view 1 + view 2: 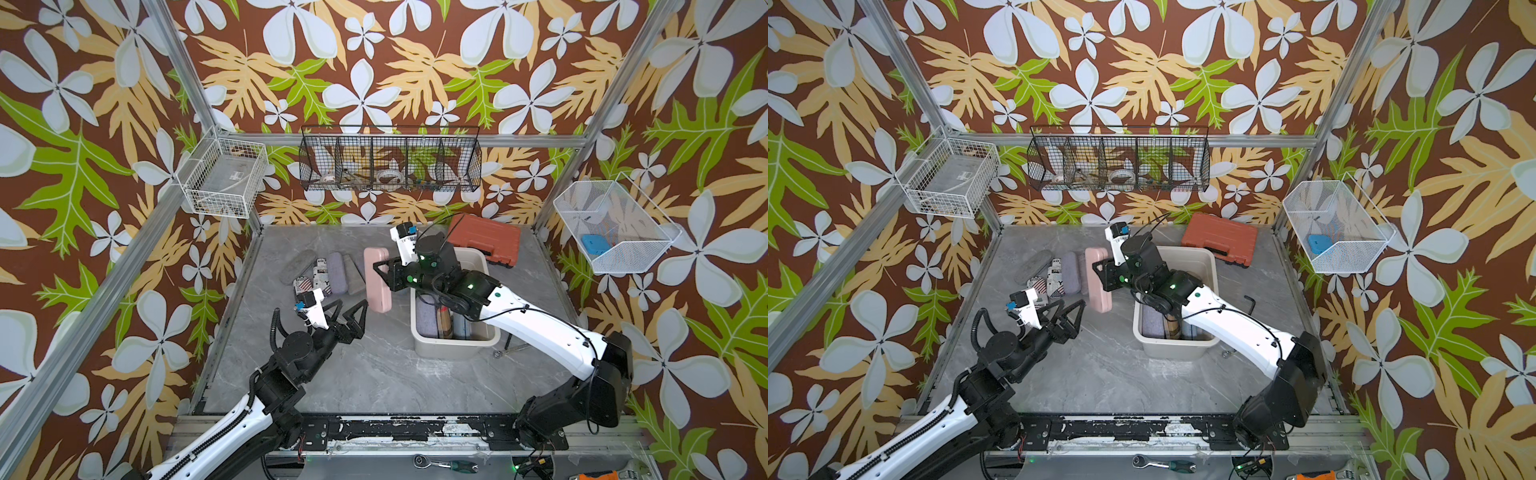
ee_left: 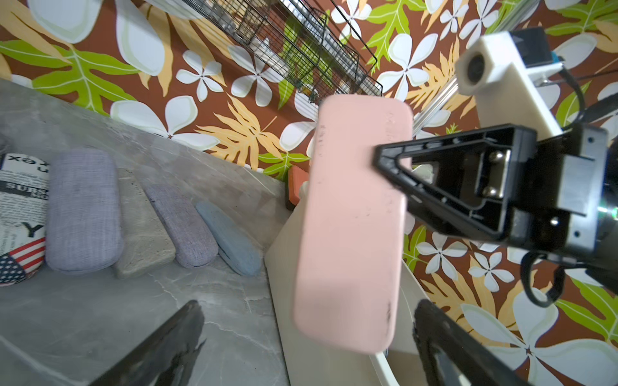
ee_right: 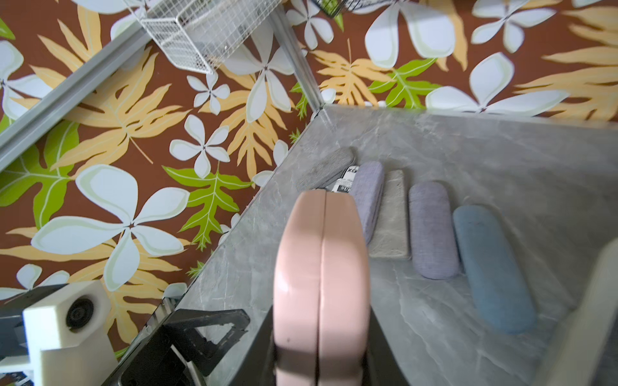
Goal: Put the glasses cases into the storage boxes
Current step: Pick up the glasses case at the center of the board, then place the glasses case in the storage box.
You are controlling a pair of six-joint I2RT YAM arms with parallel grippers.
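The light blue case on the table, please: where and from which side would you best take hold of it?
Probably at mid-length, across the narrow width of the light blue case, from above: it lies long and low on the table, with a lavender case close along one side, so ease in carefully there.

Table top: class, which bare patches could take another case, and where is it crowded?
Bare: the wide front of the table, between the tub and the front rail; also the back strip behind the row of cases. Crowded: that row, the tub's near end, and the corner by the tool case.
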